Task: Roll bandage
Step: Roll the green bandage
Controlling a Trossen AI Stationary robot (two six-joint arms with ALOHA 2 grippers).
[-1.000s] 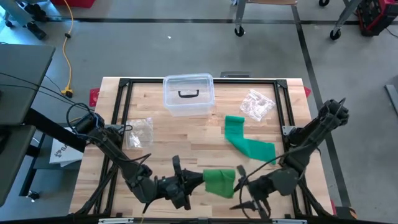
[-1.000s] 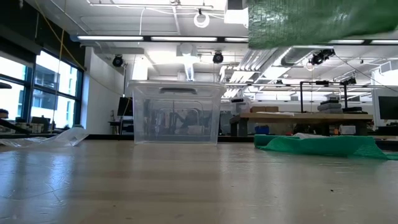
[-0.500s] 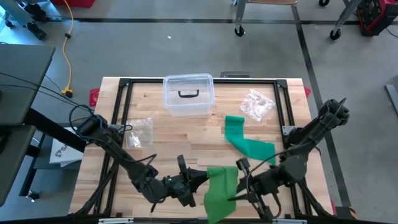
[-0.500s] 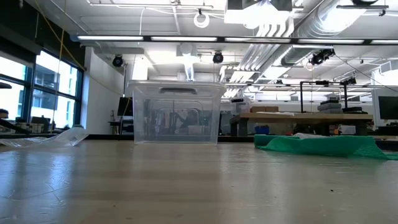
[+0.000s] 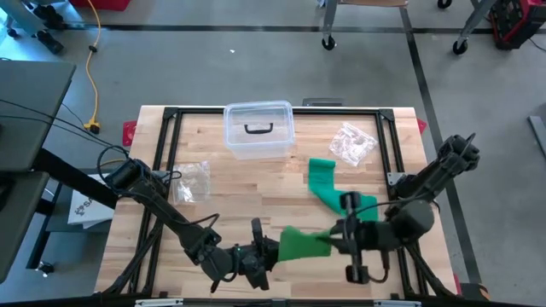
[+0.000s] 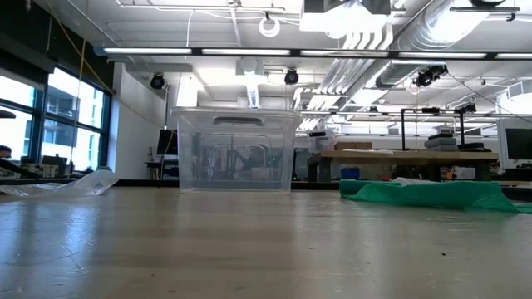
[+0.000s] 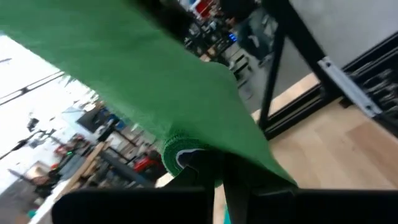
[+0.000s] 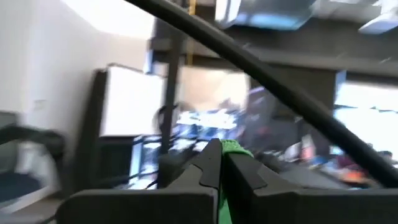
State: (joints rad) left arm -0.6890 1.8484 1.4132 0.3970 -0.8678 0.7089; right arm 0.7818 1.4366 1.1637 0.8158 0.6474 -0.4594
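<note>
High view: I am pinching the green bandage near the table's front edge between both clamped grippers, left gripper and right gripper. Left wrist view: its rolled end is sitting between the closed fingers.

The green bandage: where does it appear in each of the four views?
High view: green bandage, right of centre, between the two grippers.
Low view: out of view.
Left wrist view: across the middle.
Right wrist view: bottom centre.
Shared landmark: clear plastic box.
</note>
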